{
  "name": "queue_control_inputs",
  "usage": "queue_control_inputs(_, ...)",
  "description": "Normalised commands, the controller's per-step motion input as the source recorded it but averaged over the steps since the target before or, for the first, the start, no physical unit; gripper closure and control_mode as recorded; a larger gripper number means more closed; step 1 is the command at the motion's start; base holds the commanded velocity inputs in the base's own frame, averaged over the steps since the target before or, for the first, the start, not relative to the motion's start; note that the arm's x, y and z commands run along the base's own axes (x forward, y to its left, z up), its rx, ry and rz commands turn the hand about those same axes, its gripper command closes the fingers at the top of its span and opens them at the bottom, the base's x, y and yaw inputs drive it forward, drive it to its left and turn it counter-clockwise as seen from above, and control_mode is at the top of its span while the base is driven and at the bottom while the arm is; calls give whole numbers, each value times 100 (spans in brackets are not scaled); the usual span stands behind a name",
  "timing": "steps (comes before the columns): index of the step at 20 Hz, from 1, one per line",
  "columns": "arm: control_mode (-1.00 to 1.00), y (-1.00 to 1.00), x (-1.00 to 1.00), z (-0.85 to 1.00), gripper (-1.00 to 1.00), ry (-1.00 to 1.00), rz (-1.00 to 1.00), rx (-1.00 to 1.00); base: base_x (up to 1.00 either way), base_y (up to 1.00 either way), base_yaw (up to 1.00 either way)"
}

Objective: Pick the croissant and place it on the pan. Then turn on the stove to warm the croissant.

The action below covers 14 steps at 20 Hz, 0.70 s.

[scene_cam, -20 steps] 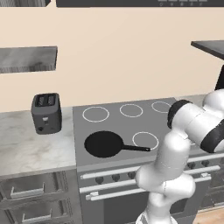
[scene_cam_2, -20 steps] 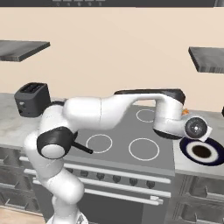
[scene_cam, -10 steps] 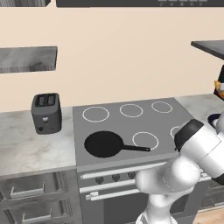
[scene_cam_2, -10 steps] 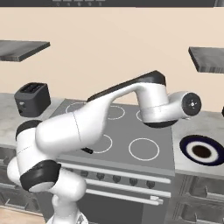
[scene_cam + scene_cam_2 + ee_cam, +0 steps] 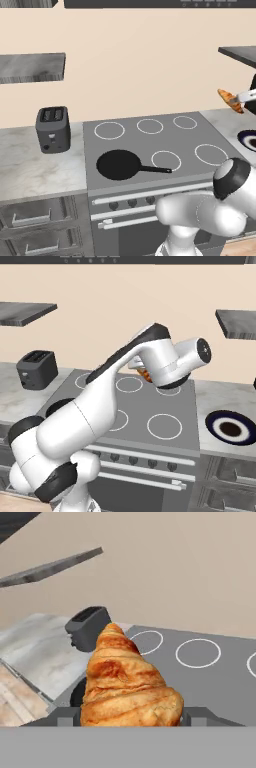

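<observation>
The golden croissant sits pinched between my two dark fingertips, and my gripper is shut on it. In the left base view the croissant hangs high in the air at the stove's right end, held by the gripper. From the right base view a bit of the croissant peeks out under the hand. The black pan rests on the front left burner of the grey stove, well to the left of and below the croissant. My arm partly hides the pan.
A dark two-slot toaster stands on the marble counter left of the stove. A dark-rimmed plate lies on the counter to the right. Knobs and a bar handle run along the stove's front.
The arm has risen from the plate at the right with the croissant in its grip and swung left, so the hand now hangs over the stove's back right.
</observation>
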Motion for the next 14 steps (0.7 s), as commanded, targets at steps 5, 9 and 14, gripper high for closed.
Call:
queue_control_inputs(5, -100, 100, -30, 40, 100, 2, 31, -17, 0, 0, 0)
queue_control_inputs(9, -100, 100, -44, 34, 100, 5, 5, -32, 0, 0, 0)
queue_control_inputs(14, -100, 100, -50, 3, 100, 1, 0, -37, 0, 0, 0)
